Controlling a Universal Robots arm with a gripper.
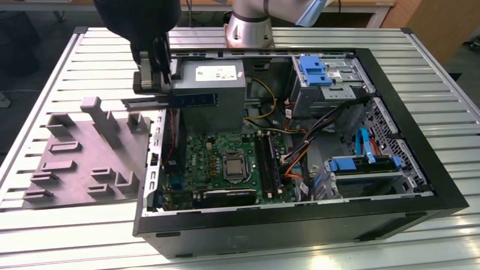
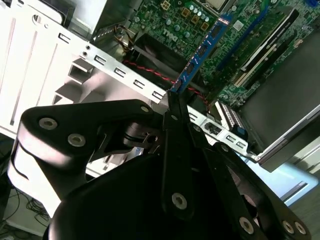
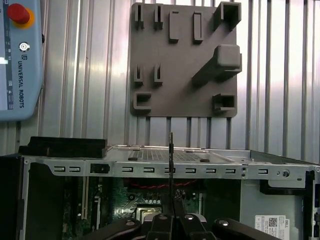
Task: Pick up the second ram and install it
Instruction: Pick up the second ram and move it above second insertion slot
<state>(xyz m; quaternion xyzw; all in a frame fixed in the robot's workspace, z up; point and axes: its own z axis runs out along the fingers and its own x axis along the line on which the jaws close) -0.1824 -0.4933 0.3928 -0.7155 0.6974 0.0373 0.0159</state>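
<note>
Pressed together, the jaws of the gripper (image 2: 173, 102) pinch the memory stick (image 2: 202, 50) near the middle of its length, so it sticks out on both sides of the fingertips. In the second wrist view its row of chips runs away from the pinch, out over the green circuit board (image 2: 175, 22) below. Holding it on edge near the middle seems meant to leave the lower long edge bare for seating in a slot. Starting from the exterior view's left, the grey tray (image 1: 75, 152) with its upright posts lies on the slatted metal table (image 1: 435, 73), just beside the open computer case (image 1: 300, 228). The stick is off the tray and in the air, so I judge the pickup done. Next comes the gripper, hanging over the case's left wall, with the stick pointing level toward the exterior view's right, in front of the grey power supply box (image 1: 213, 84). Further right and lower lies the circuit board with its silver chip (image 1: 235, 166), and just right of that chip run the long dark slots (image 1: 268, 160). The stick is raised above the board and well apart from those slots, so in my judgement it is not yet installed. Whether a slot already holds another stick I cannot tell. Blue drive brackets (image 1: 313, 70) sit further right.
</note>
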